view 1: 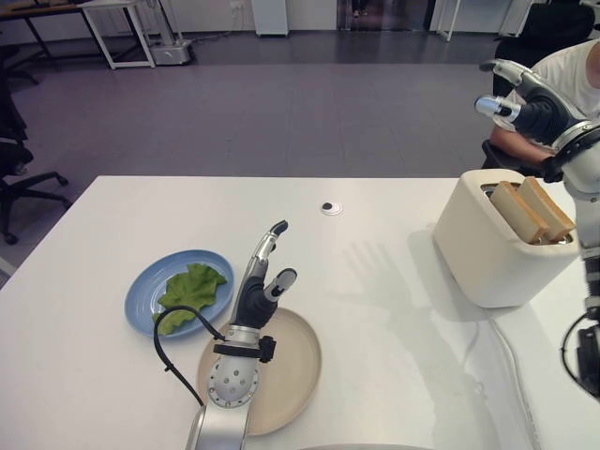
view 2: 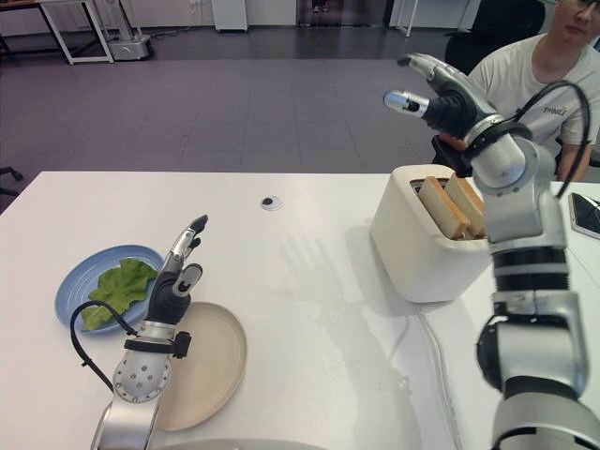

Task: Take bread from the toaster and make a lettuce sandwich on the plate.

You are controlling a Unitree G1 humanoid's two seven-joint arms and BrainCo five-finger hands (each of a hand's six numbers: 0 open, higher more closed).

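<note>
A cream toaster [view 1: 495, 248] stands at the table's right with two slices of bread [view 1: 531, 210] sticking up from its slots. My right hand [view 2: 436, 94] hangs in the air above and behind the toaster, fingers spread and open, holding nothing. A green lettuce leaf [view 1: 192, 291] lies on a blue plate [view 1: 142, 292] at the left. Beside it sits a bare beige plate [view 1: 292, 370]. My left hand [view 1: 261, 281] is raised over the beige plate's left rim, fingers extended and open, close to the lettuce but apart from it.
A small round black-and-white disc [view 1: 331, 208] is set in the table near its far edge. A cable [view 1: 516, 370] runs from the toaster toward the front edge. A phone [view 2: 586, 214] lies at the far right.
</note>
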